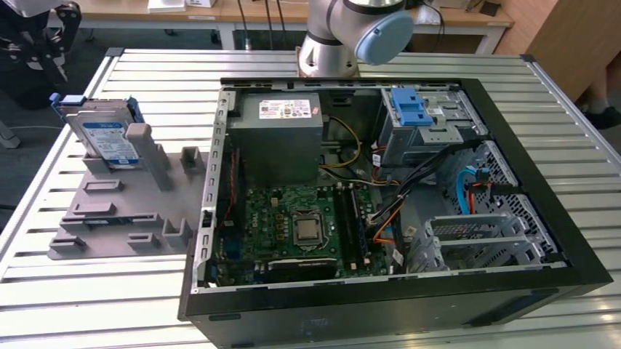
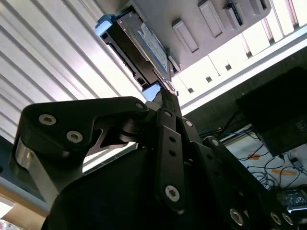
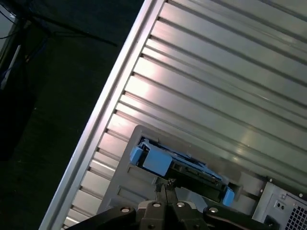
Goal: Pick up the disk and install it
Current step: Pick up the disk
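The disk (image 1: 107,138) stands on edge in a grey fixture (image 1: 116,211) on the slatted table, at the exterior view's left. It is silver-grey with a blue-and-white label and blue side rails. In both wrist views my gripper (image 3: 164,184) (image 2: 166,93) hovers just short of the disk (image 3: 187,165) (image 2: 144,43), close to one blue rail. The two black fingers lie pressed together with nothing between them. They do not touch the disk.
An open computer case (image 1: 388,189) lies right of the fixture, with a motherboard, a grey power supply (image 1: 281,123) and a drive cage with a blue latch (image 1: 412,109). The table edge (image 3: 103,120) drops to dark floor. The arm's base (image 1: 339,36) stands behind the case.
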Action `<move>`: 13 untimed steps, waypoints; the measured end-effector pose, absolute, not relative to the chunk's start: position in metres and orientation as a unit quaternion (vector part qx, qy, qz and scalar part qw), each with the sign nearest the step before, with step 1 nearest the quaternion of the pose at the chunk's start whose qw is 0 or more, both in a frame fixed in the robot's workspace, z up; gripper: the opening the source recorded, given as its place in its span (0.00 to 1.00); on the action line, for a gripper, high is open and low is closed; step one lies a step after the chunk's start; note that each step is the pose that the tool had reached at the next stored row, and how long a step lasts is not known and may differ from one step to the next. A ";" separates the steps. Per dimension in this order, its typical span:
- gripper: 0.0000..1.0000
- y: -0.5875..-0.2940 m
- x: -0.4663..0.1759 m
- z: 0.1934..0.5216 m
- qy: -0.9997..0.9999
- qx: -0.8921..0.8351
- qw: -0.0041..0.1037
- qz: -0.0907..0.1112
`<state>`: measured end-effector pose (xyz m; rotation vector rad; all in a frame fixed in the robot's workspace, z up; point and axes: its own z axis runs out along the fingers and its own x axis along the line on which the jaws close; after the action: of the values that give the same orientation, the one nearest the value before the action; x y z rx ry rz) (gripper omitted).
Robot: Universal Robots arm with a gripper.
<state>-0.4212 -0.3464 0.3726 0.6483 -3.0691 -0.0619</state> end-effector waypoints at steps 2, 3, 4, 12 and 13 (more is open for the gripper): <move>0.11 -0.346 -0.421 0.373 -0.976 0.217 0.002 -0.020; 0.11 -0.346 -0.421 0.372 -0.974 0.223 0.002 -0.020; 0.11 -0.346 -0.421 0.372 -0.973 0.230 0.001 -0.020; 0.11 -0.346 -0.421 0.372 -0.956 0.291 0.002 -0.020; 0.11 -0.346 -0.421 0.372 -0.954 0.298 0.002 -0.020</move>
<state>-0.4212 -0.3464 0.3718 0.9356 -2.9933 -0.0643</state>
